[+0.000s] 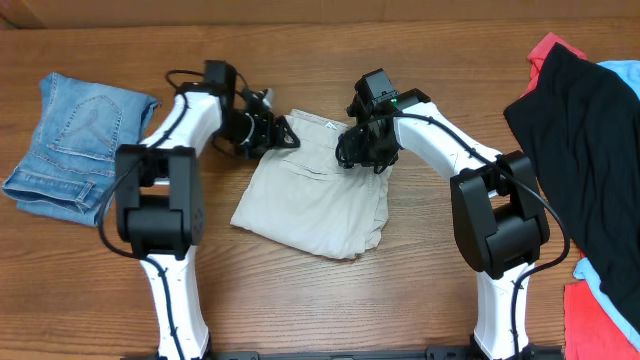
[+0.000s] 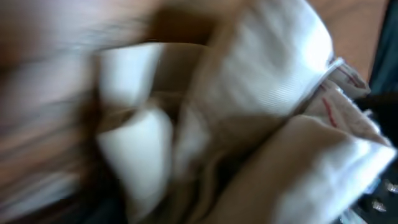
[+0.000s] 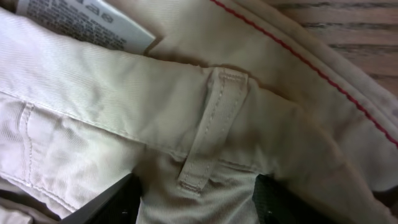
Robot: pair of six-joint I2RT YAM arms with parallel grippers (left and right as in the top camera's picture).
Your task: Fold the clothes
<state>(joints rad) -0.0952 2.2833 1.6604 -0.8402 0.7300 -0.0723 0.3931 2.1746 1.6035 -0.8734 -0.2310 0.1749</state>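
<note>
**both grippers at the waistband of half-folded shorts**

the wooden table (image 1: 330,300) carries everything. at its right edge waits an unfolded heap: a black garment (image 1: 580,150) spread over red cloth (image 1: 600,320) and light blue cloth (image 1: 622,80), likely parked there until its turn. the khaki shorts (image 1: 315,195) lie in the centre, already doubled into a rough, slightly skewed block with the waistband at the far side. folded jeans (image 1: 75,145) sit well apart on the left, apparently finished and set aside.

the left gripper (image 1: 280,133) is at the waistband's left corner and the right gripper (image 1: 355,150) at its right corner, a sensible spacing for lifting that edge evenly. the left wrist view is a blur of pale cloth, so i cannot tell whether that gripper is clenched or released. the right one's fingers (image 3: 115,202) stand apart, straddling a belt loop (image 3: 208,130) with flat cloth between them and nothing visibly pinched. a label (image 3: 87,22) shows nearby.

bare wood lies in front of the shorts, between the arm bases, so there is room to bring the waistband forward. the sides are tighter, with the jeans and the heap there.
</note>
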